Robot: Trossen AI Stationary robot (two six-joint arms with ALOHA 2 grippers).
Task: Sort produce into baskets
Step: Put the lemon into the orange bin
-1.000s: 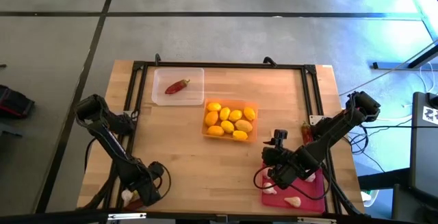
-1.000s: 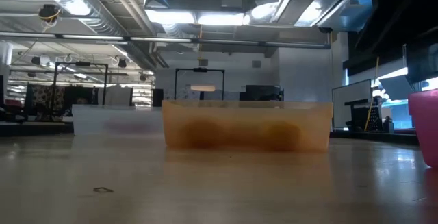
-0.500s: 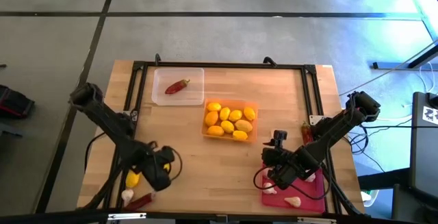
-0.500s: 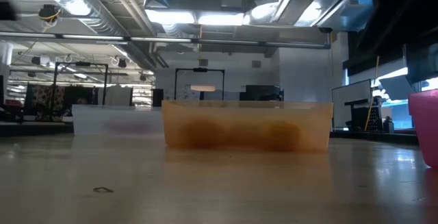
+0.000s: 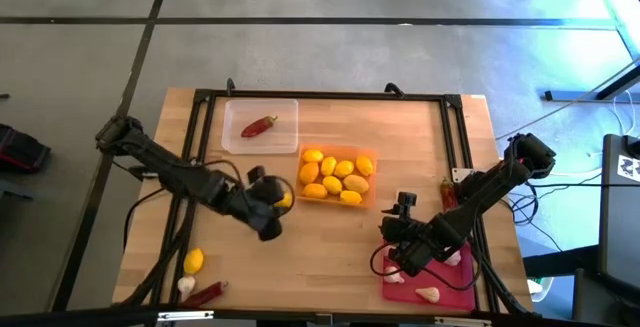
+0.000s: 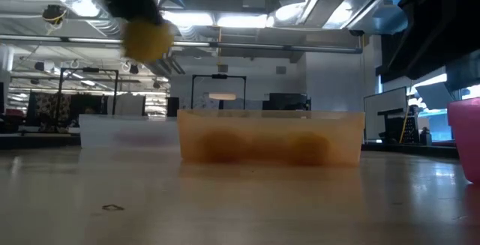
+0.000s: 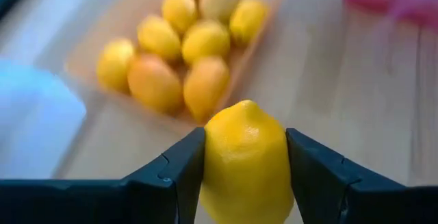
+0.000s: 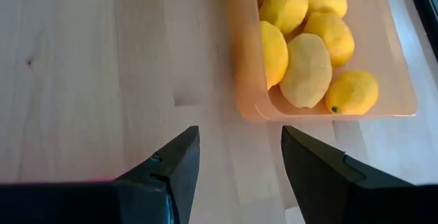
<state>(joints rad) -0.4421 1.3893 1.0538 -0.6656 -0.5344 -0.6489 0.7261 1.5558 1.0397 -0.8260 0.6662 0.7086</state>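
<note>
My left gripper is shut on a yellow lemon in the air, just left of the orange basket. That basket holds several lemons. The low view shows the held lemon high above the table. My right gripper hangs open with nothing in it, between the orange basket and the red basket, which holds garlic bulbs. In the right wrist view its fingers point at the orange basket's near corner. A chili lies in the clear basket. My left gripper pinches the lemon between its two fingers, one on each long side. The fingers slant down from the table's left side and lie along the lemon, whose tip points forward past them. The lemon is lifted clear of the table.
A lemon, a garlic bulb and a chili lie loose at the table's near left corner. Another chili lies by the right frame rail. Bare wood lies between the orange basket and the near edge.
My left gripper has risen from the loose produce at the near left corner. It has swung toward the right and far side up to the orange basket, turning its wrist as it went. It carries a lemon lifted clear of the table.
</note>
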